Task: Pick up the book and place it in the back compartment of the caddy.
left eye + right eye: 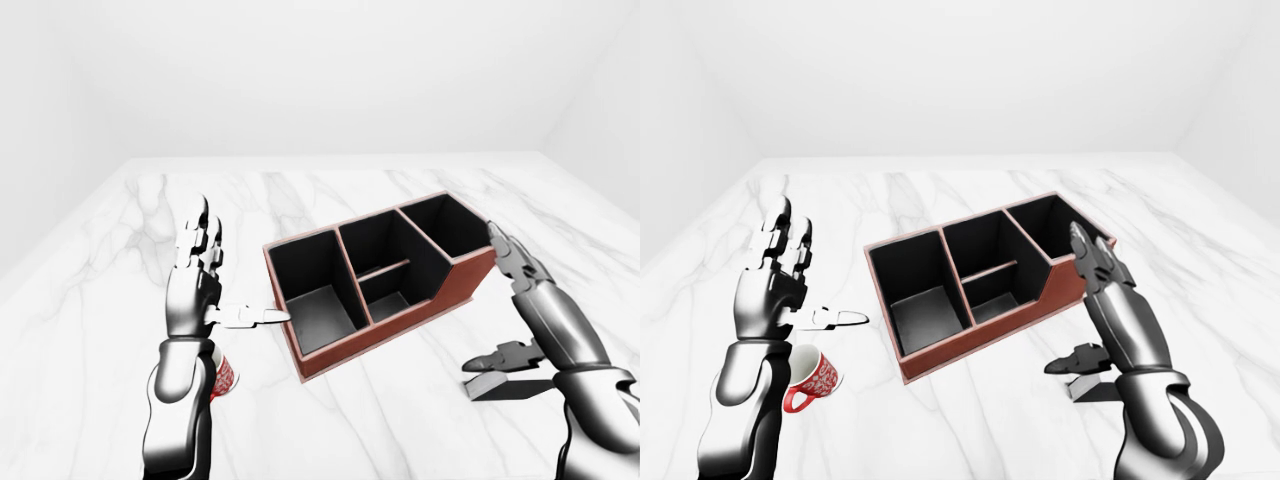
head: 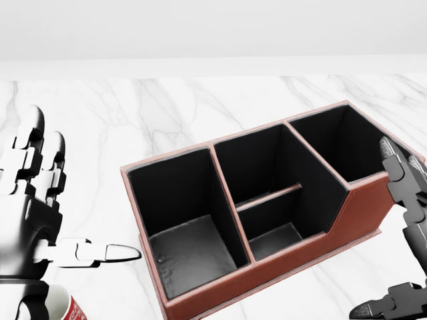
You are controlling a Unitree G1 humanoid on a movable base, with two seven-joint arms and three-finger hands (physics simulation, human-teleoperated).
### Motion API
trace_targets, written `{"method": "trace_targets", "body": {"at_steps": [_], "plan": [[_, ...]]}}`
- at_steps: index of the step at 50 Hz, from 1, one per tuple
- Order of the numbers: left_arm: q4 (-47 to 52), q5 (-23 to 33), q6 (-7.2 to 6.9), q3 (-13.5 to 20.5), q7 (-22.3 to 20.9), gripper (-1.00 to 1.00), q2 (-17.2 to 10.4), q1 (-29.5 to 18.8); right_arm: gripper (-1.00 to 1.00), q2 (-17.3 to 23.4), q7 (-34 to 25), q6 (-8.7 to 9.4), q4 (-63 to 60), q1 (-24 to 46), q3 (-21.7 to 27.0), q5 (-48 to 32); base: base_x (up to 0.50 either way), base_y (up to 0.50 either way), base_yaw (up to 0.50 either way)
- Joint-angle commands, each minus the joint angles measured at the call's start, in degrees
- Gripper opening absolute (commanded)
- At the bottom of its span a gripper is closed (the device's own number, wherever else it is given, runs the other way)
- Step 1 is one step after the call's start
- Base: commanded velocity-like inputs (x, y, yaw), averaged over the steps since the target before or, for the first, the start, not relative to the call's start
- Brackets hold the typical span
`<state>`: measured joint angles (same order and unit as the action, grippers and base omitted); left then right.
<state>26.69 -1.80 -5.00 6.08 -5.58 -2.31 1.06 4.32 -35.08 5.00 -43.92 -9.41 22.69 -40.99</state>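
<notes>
One book (image 1: pixel 515 388) half hidden under the spread-fingered right hand (image 1: pixel 512 310), at 4 o'clock from one caddy (image 1: pixel 378 280); left hand (image 1: pixel 780 285) likewise spread, over one half-hidden mug (image 1: pixel 812 380).

Brown caddy (image 1: pixel 985 300) with black compartments, angled on the white marble surface (image 1: pixel 960 200). Left hand (image 1: pixel 775 285) raised to its left, fingers (image 1: pixel 790 240) spread upward, thumb pointing toward the caddy. Below that hand, a red-and-white mug (image 1: pixel 812 380) tipped on its side. Right hand (image 1: pixel 1105 315) open beside the caddy's right end, above a flat dark thing (image 1: pixel 1095 392), only partly seen.
</notes>
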Motion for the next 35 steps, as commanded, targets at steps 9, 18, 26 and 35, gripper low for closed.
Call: {"method": "trace_targets", "body": {"at_steps": [9,18,26,35], "plan": [[-0.56,0.21,0.0,-0.09,-0.04,1.0,0.02,-0.05,1.0,-0.61,-2.17,-0.1,1.93,-2.09,2.51,-1.45,0.0,0.0,0.0],[-0.94,0.27,0.0,-0.12,0.05,1.0,-0.03,-0.27,1.0,-0.53,-2.44,-1.75,2.95,-2.2,3.62,-1.84,0.0,0.0,0.0],[-1.0,0.2,0.0,-0.03,-0.01,1.0,-0.08,-0.3,1.0,-0.18,-2.6,-2.98,4.03,-2.13,4.72,-2.12,0.0,0.0,0.0],[-0.96,0.22,0.0,0.04,-0.11,1.0,-0.09,-0.18,1.0,-0.05,-2.46,-4.15,5.12,-2.29,5.39,-2.67,0.0,0.0,0.0]]}}
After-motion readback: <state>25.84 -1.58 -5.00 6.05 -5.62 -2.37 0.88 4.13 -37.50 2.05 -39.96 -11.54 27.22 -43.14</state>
